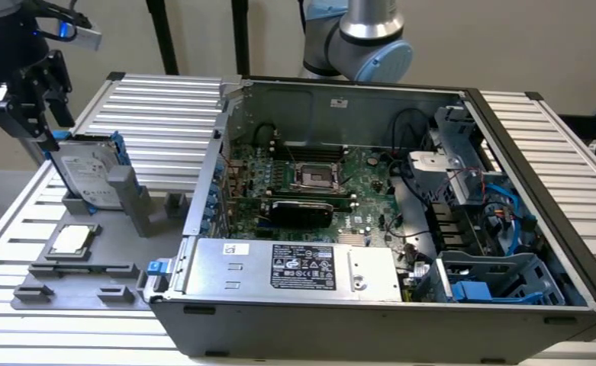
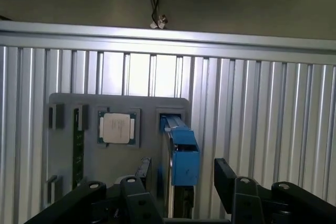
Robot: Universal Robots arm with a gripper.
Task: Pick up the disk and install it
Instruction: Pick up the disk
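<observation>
A ribbed aluminium table (image 1: 155, 99) stands before a plain pale wall. The open computer case (image 1: 308, 103) sits on it, and a grey fixture plate (image 1: 104, 255) lies beside the case on the exterior view's left.

The disk (image 1: 84, 171) stands upright in a slot at the far end of that plate. Its silver face and white label are turned toward the exterior camera, with the blue frame running up its edge. My pincer (image 1: 33, 114) hangs above it and apart from it, toward the far left corner of the scene.

From my wrist I see the same disk (image 2: 181, 150) edge-on, a thin blue strip with a blocky blue clip, so both flat faces are hidden from me there. My pincer (image 2: 184, 171) stands well open and holds nothing. One black finger sits on either side of the blue edge, with a clear gap on each side.

The CPU chip (image 1: 74, 239) lies flat in its pocket nearer on the plate, and my wrist shows it (image 2: 117, 128) just beside the disk's slot.

Only the exterior view takes in the case's inside, with the motherboard, the silver box with a black label (image 1: 298, 267) and blue brackets at the near right. The tangle of cables there is hard to sort out. My arm's upper joints are cut off at the frame edges.
</observation>
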